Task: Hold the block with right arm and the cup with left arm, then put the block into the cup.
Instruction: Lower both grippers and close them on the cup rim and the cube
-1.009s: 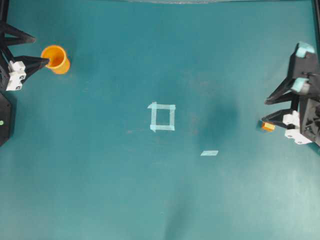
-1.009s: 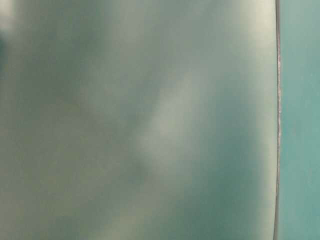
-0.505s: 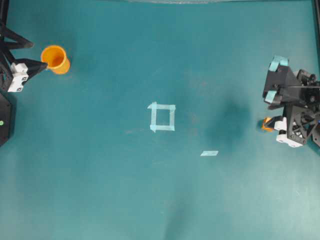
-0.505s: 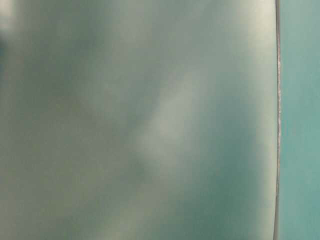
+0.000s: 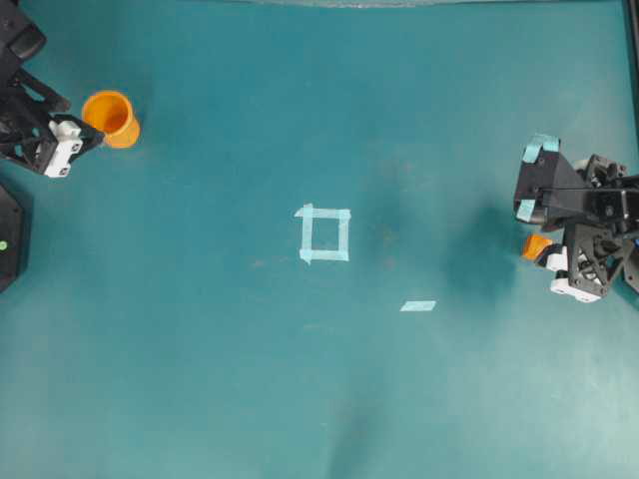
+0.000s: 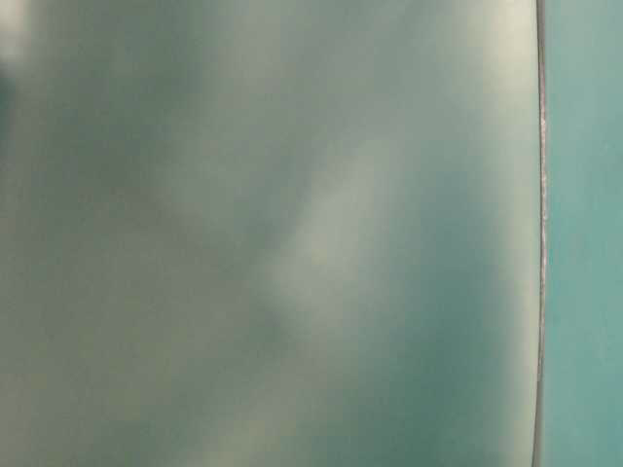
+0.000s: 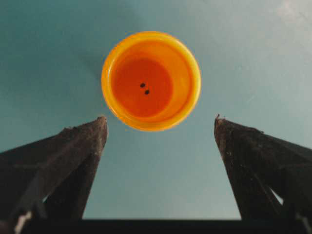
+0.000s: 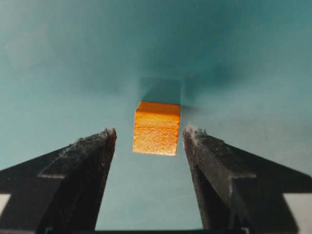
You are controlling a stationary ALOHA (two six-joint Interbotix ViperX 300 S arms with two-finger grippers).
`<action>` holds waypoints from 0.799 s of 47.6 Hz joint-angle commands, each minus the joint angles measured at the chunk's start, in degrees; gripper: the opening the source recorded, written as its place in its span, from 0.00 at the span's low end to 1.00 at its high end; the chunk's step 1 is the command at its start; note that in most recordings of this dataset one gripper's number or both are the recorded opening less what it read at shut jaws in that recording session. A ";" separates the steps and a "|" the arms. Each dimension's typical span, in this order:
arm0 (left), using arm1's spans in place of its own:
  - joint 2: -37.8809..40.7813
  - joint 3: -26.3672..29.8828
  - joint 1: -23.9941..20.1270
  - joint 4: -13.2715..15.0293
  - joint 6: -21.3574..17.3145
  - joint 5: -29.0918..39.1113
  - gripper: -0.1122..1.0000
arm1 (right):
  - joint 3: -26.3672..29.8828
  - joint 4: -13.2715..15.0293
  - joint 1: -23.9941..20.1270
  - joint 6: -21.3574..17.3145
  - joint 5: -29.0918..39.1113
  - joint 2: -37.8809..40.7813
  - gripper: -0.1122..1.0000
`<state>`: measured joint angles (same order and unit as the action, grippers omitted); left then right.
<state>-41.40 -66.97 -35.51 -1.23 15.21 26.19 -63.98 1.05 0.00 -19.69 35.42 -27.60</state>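
Note:
The orange cup (image 5: 110,117) stands upright at the far left of the teal table. In the left wrist view I look down into the cup (image 7: 151,80), which sits just beyond the tips of my left gripper (image 7: 160,122). That gripper (image 5: 76,122) is open and touches nothing. The small orange block (image 5: 536,245) lies at the right edge of the table. My right gripper (image 5: 539,232), marked with teal tape, hangs over it. In the right wrist view the block (image 8: 156,127) sits between the tips of the open right gripper (image 8: 150,132), with a gap on each side.
A pale tape square (image 5: 324,234) marks the middle of the table and a short tape strip (image 5: 418,305) lies to its lower right. A black base (image 5: 8,235) sits at the left edge. The table-level view is a blur.
My right gripper has swung in from the right edge and turned over the block, opening slightly wider. My left gripper has turned and shifted beside the cup. Cup and block have not moved.

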 commanded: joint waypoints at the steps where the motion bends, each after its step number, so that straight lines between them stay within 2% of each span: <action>1: 0.79 1.41 -1.05 -0.18 0.18 -0.53 0.87 | -0.26 -0.18 -0.09 -0.09 -1.58 0.35 0.66; 14: 1.32 1.41 -1.67 -0.18 1.05 -0.26 0.87 | -1.05 -0.70 -0.18 -0.18 -5.80 4.48 0.66; 28: 1.32 0.88 -1.76 -0.18 1.76 0.26 0.87 | -0.44 -0.62 -0.18 -0.18 -6.68 7.12 0.63; 38: 1.32 0.35 -1.76 -0.18 1.76 0.26 0.87 | -0.44 -0.62 -0.18 -0.18 -7.47 7.21 0.52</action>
<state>-40.25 -66.88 -37.00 -1.23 16.88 26.63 -65.48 0.53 -0.09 -19.78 28.39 -20.13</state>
